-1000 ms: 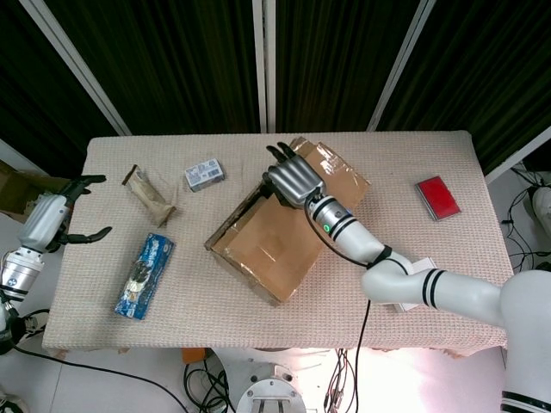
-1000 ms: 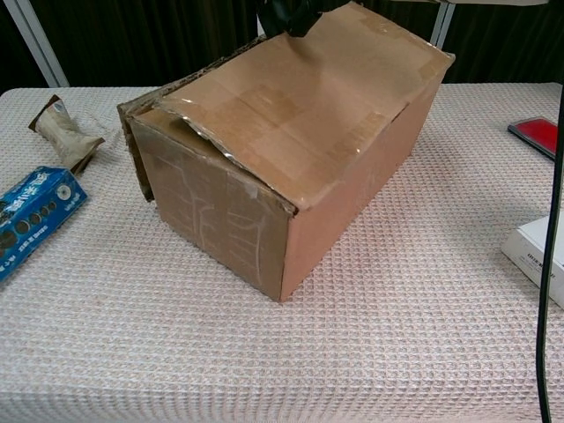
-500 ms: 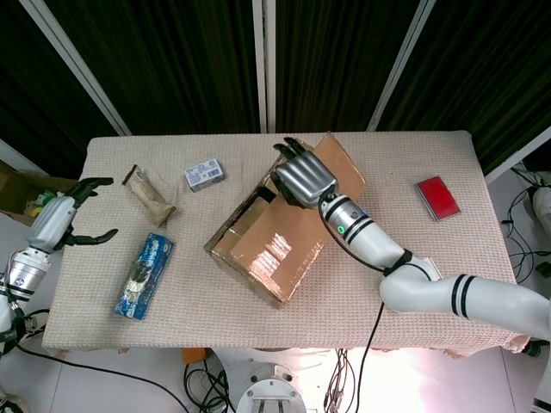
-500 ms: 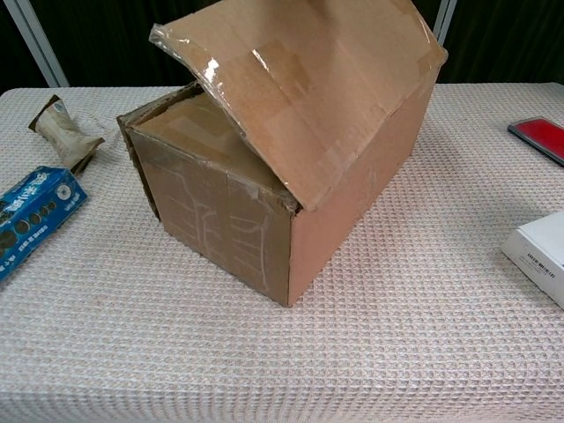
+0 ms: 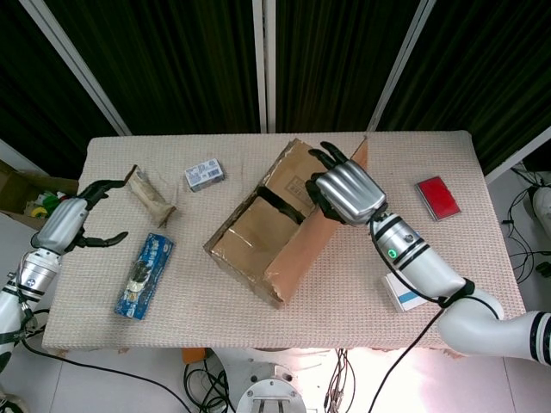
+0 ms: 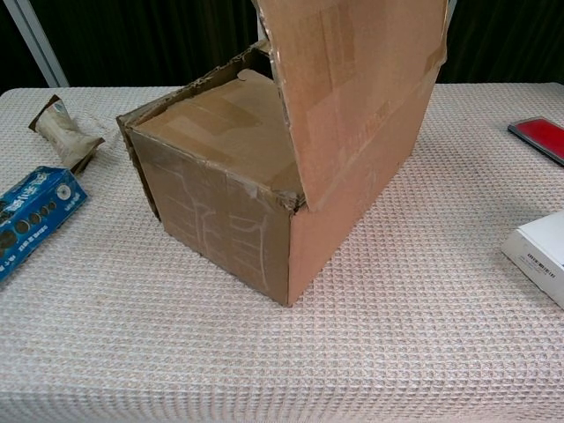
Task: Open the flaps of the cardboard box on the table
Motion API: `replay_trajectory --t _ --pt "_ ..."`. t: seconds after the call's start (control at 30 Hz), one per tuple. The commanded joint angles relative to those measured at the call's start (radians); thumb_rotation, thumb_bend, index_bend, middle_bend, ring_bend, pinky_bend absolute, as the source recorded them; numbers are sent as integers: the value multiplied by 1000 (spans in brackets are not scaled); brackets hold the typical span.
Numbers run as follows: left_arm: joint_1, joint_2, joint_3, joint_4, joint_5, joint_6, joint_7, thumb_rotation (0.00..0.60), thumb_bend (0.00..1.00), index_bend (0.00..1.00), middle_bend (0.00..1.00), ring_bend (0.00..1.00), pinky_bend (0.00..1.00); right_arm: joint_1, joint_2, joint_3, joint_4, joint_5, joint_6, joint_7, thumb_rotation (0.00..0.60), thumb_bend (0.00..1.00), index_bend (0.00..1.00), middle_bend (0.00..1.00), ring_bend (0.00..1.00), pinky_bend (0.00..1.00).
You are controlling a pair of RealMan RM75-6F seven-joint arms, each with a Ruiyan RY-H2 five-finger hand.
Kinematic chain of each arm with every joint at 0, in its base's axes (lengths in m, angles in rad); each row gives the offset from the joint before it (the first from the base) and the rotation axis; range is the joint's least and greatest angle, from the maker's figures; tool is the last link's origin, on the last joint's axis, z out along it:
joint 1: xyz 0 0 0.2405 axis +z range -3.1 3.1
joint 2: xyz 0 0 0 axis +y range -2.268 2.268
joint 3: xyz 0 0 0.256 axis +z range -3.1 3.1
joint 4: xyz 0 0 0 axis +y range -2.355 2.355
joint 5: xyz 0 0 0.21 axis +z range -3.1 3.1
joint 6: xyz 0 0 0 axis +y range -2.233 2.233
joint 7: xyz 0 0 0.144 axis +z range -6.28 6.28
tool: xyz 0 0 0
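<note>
The cardboard box (image 5: 258, 245) stands askew at the table's middle. Its long right flap (image 6: 352, 79) stands nearly upright, hinged on the right wall. The flaps below it (image 6: 220, 132) lie flat over the opening, with a dark gap between them in the head view. My right hand (image 5: 349, 191) lies over the raised flap's top edge, fingers hooked across it toward the box's inside, and holds it up. The chest view does not show this hand. My left hand (image 5: 73, 225) hovers off the table's left edge, fingers spread, holding nothing.
A blue cookie pack (image 5: 144, 275) and a brown packet (image 5: 151, 196) lie left of the box. A small blue-white carton (image 5: 205, 174) sits behind them. On the right lie a red flat item (image 5: 437, 198) and a white box (image 6: 538, 256).
The right hand has swung the long flap from lying flat on the box to nearly upright, moving right with it. The left hand has drifted slightly nearer the table.
</note>
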Motion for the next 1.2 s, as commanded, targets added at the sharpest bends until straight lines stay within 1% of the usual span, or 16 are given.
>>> replay_trajectory --t 0.03,0.2,0.4,0.57,0.7,0.73,0.8,0.83,0.87,0.9,0.93,1.0,1.03,1.1,1.2 --pt "-1 0 -1 -10 -1 1 10 517 220 131 156 105 252 -80 38 -30 -40 -99 39 75 576 831 627 539 68 0" --pt "-1 2 1 -28 4 4 27 516 220 131 156 105 252 -160 57 -57 -45 -239 85 172 571 827 602 529 68 0" --pt "0 5 4 -46 9 7 42 515 219 131 156 105 252 -250 109 -85 -50 -403 155 289 569 823 584 515 68 0" --pt "1 4 7 -52 5 2 50 516 219 131 156 105 252 -306 144 -110 -55 -480 198 334 570 823 565 508 68 0" --pt "1 0 9 -52 3 -1 54 514 220 131 156 105 252 -349 171 -127 -61 -527 232 363 565 813 519 487 67 0" --pt "1 -1 9 -52 4 -2 55 513 220 131 156 105 252 -359 175 -128 -62 -540 246 374 564 803 486 459 64 0" --pt "1 -2 10 -52 4 -2 57 515 220 131 156 105 252 -383 175 -126 -56 -576 297 407 558 784 392 361 48 0" --pt "1 -2 10 -52 4 -2 57 515 220 131 155 105 252 -393 171 -122 -49 -591 323 422 554 755 309 274 26 0" --pt "0 -2 9 -53 4 -2 57 516 219 131 156 105 252 -403 166 -118 -39 -603 349 433 552 732 257 226 15 0" --pt "0 -2 9 -54 5 -2 58 516 219 131 156 105 252 -410 161 -114 -29 -611 369 443 549 699 182 169 2 0" --pt "0 -2 9 -54 5 -1 58 516 219 131 156 105 252 -416 158 -113 -21 -616 382 449 548 673 113 127 0 0" --pt "-1 -3 10 -56 8 0 60 515 219 131 156 105 252 -423 153 -111 -5 -615 388 456 541 667 27 81 0 0" --pt "-1 -4 10 -57 9 0 61 515 219 131 156 106 252 -423 150 -112 2 -609 377 456 538 668 6 67 0 0" --pt "-1 -6 11 -56 11 0 63 516 219 131 156 106 252 -422 139 -110 9 -588 363 435 530 669 0 40 0 0" --pt "-1 -10 13 -54 9 -3 66 515 220 131 156 105 252 -411 97 -97 26 -548 342 322 521 663 0 4 0 0"
